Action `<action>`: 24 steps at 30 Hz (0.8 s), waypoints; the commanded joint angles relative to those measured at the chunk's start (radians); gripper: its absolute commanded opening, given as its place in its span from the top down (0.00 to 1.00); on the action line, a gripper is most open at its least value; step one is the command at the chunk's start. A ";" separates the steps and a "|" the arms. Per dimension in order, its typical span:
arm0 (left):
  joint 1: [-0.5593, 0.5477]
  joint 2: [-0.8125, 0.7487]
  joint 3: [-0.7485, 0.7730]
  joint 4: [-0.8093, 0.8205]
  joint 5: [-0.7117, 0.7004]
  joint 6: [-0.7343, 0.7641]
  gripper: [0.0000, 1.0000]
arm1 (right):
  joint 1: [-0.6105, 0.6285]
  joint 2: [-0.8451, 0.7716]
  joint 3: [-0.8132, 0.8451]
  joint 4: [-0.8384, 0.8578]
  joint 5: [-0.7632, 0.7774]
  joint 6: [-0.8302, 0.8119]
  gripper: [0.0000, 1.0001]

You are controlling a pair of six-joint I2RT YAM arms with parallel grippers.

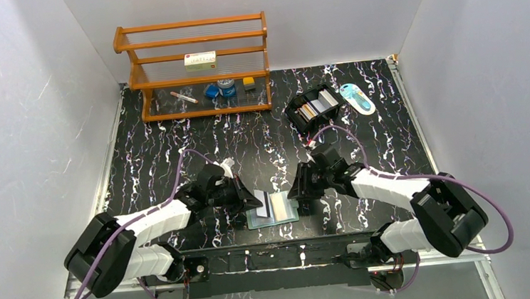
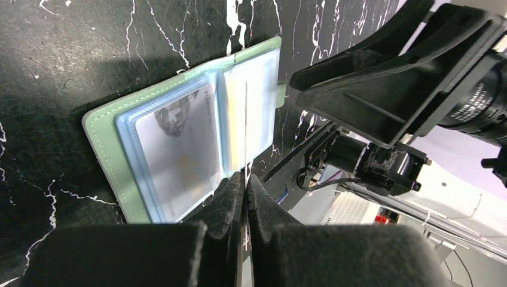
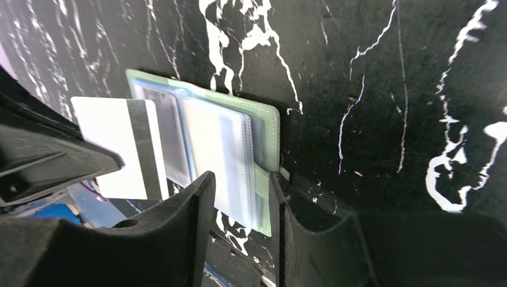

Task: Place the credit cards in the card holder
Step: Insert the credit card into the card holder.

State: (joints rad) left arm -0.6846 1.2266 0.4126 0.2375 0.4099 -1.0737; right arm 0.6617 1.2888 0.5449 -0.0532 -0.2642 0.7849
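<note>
Insertion is in hand: the left gripper [image 2: 245, 179], clamped on a white card [image 3: 113, 146], holds it over the unfolded card holder [image 2: 100, 128] lying between the arms. The right gripper [image 3: 242, 179] hangs at its edge, jaws partly apart. Next, the card's edge needs lining up with an empty pocket [image 2: 258, 101].

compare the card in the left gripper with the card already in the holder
The held card is white with a dark stripe; the stowed card is pale with a faint picture. The held card is clamped in the left gripper over the card holder; the stowed card lies flat inside it. Both are similar rectangles.
</note>
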 commanded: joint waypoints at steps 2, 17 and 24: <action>-0.002 0.012 -0.031 0.110 0.040 -0.003 1.00 | 0.054 0.049 0.009 0.018 0.041 -0.029 0.53; -0.002 0.112 -0.090 0.248 0.058 0.046 1.00 | 0.133 0.049 -0.045 0.051 0.101 0.023 0.60; -0.002 0.110 -0.081 0.176 0.036 0.095 1.00 | 0.133 0.049 -0.041 0.052 0.097 0.020 0.60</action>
State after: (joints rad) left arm -0.6846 1.3495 0.3325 0.4599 0.4534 -1.0317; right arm 0.7834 1.3365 0.5198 0.0032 -0.1780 0.8085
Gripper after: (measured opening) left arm 0.010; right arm 0.399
